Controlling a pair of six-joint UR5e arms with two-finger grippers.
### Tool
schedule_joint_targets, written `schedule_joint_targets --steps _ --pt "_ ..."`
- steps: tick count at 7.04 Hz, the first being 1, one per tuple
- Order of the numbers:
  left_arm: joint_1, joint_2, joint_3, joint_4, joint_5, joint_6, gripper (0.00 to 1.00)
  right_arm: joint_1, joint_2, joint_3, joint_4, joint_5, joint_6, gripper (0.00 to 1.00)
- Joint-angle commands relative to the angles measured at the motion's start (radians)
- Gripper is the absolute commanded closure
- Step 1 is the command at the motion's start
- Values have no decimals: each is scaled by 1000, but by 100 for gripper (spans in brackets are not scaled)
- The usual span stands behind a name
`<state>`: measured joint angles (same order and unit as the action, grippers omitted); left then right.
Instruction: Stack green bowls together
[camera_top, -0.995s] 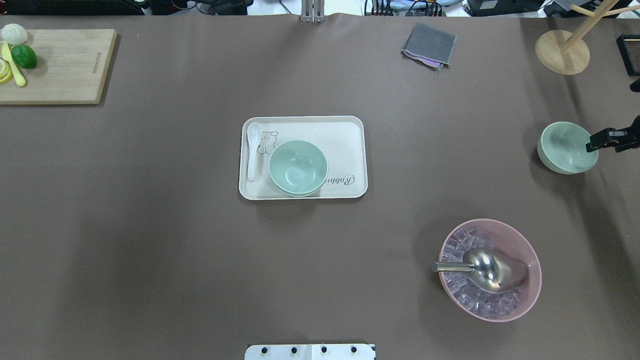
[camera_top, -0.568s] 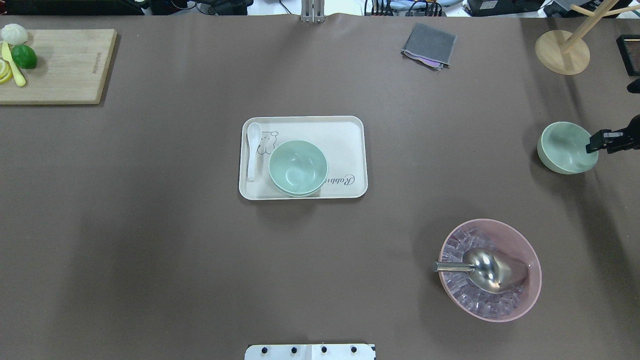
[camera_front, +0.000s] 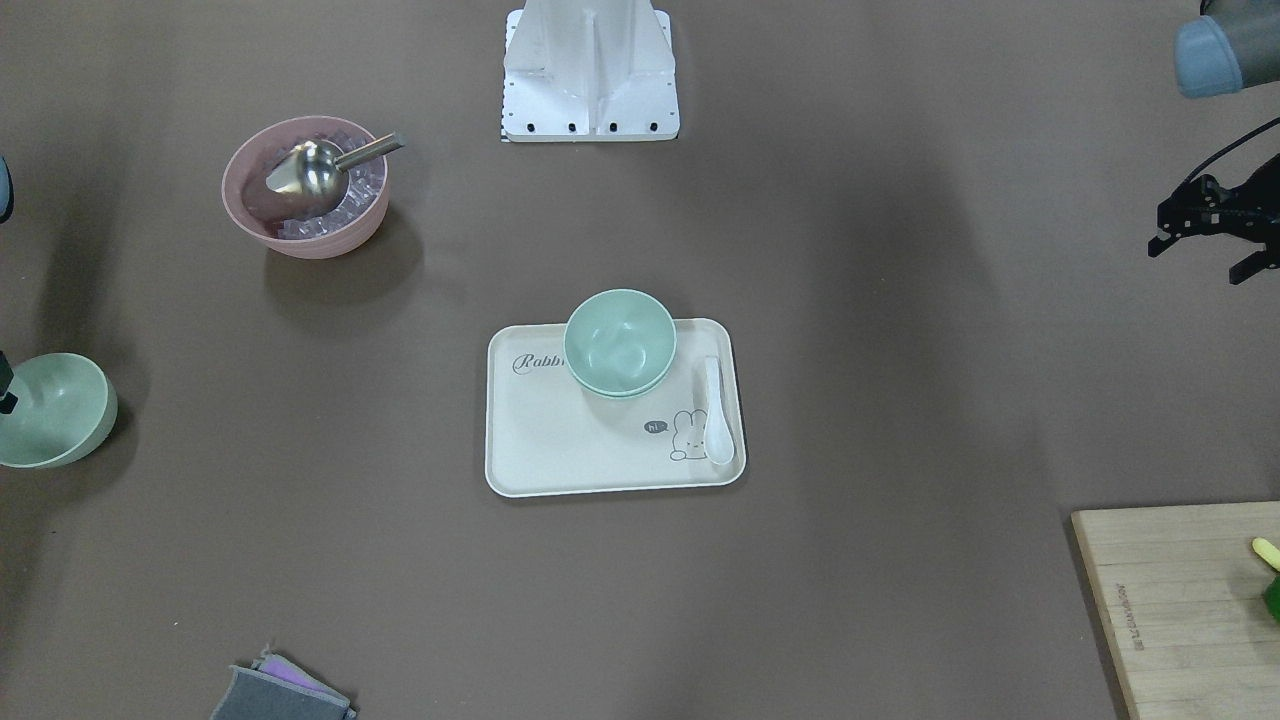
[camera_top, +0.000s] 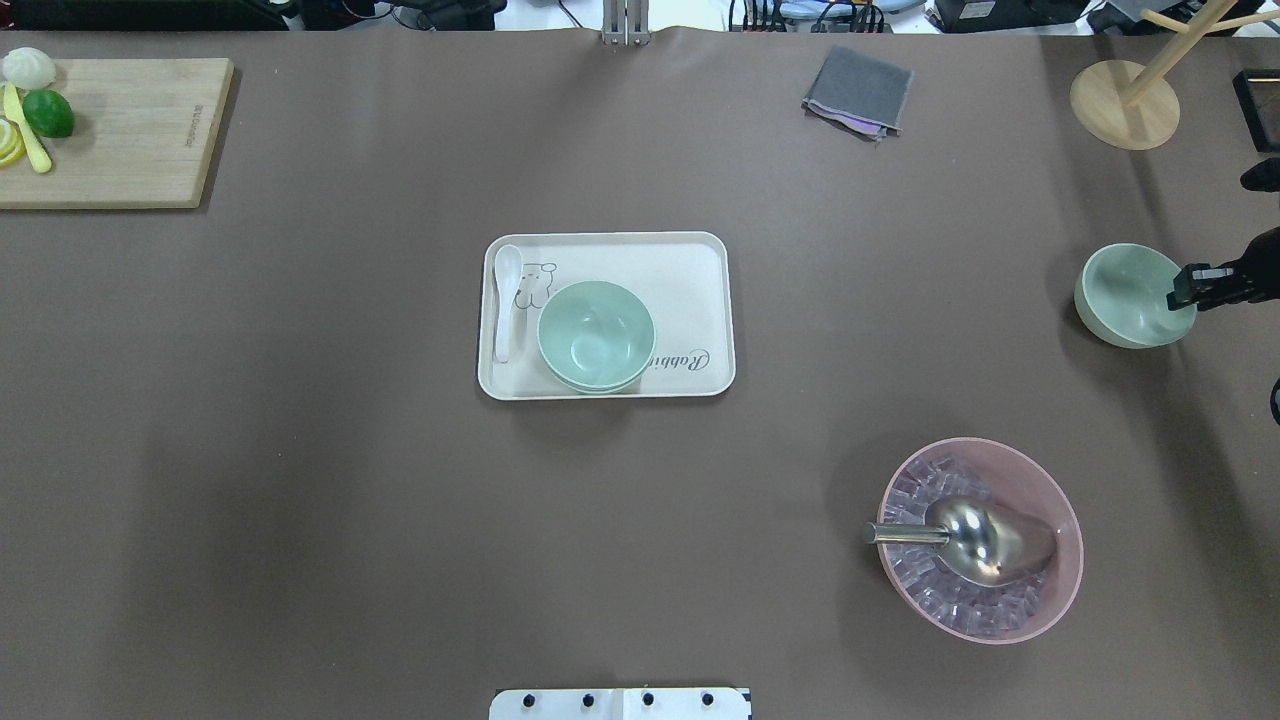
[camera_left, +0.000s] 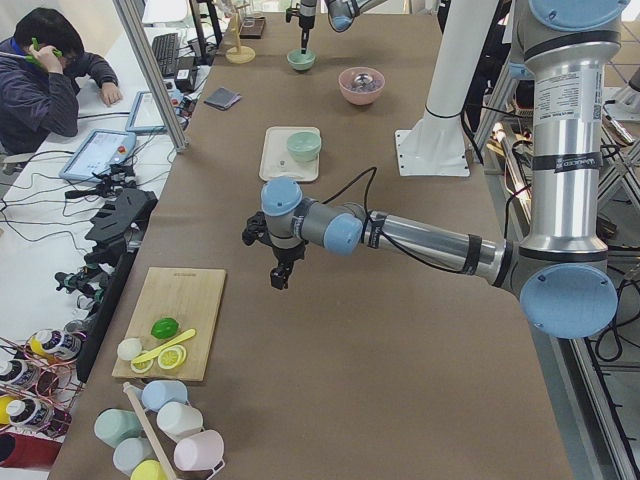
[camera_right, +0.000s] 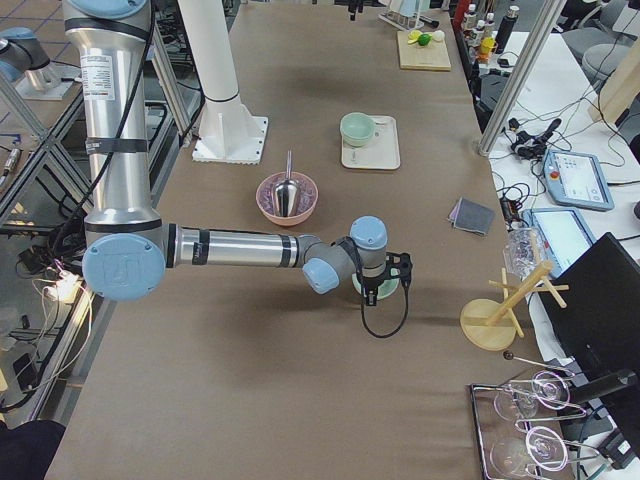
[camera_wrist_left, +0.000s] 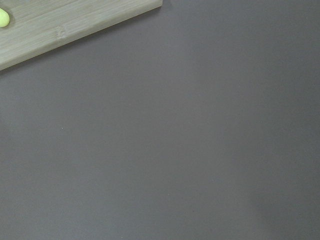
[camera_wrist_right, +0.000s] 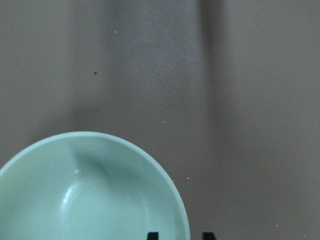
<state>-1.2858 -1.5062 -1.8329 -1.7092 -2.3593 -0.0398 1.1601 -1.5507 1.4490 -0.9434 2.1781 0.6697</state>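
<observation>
Of the three green bowls (camera_top: 596, 335), two sit nested on the single tray (camera_top: 690, 262) mid-counter (camera_top: 300, 450). The third bowl (camera_top: 1128, 294) stands alone near the counter's right edge. The right gripper (camera_top: 1187, 290) is closing, straddling its rim without clamping. The left gripper (camera_front: 1198, 258) hangs spread and empty.

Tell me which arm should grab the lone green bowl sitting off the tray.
Right. The right gripper is at the lone green bowl, closing and astride its rim. The left gripper hangs far off by the cutting board.
</observation>
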Motion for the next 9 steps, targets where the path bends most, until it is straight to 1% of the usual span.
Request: schedule_joint_targets --steps 1,2,5,6,7,8,9 --pt "0 1 3 -3 0 0 2 -5 3 1 0 -1 -1 81" --pt "0 1 4 -3 0 0 2 -11 4 1 0 -1 -1 100" --pt "0 3 7 -3 0 0 2 -10 29 31 -1 0 -1 100" --pt "2 3 10 -3 0 0 2 -10 56 62 -9 2 -1 100" --pt "2 3 18 -3 0 0 2 -11 104 73 -15 9 7 100" --pt "2 3 21 -3 0 0 2 -38 138 100 -18 12 71 100" --pt "2 3 21 -3 0 0 2 -89 209 126 -37 12 211 100"
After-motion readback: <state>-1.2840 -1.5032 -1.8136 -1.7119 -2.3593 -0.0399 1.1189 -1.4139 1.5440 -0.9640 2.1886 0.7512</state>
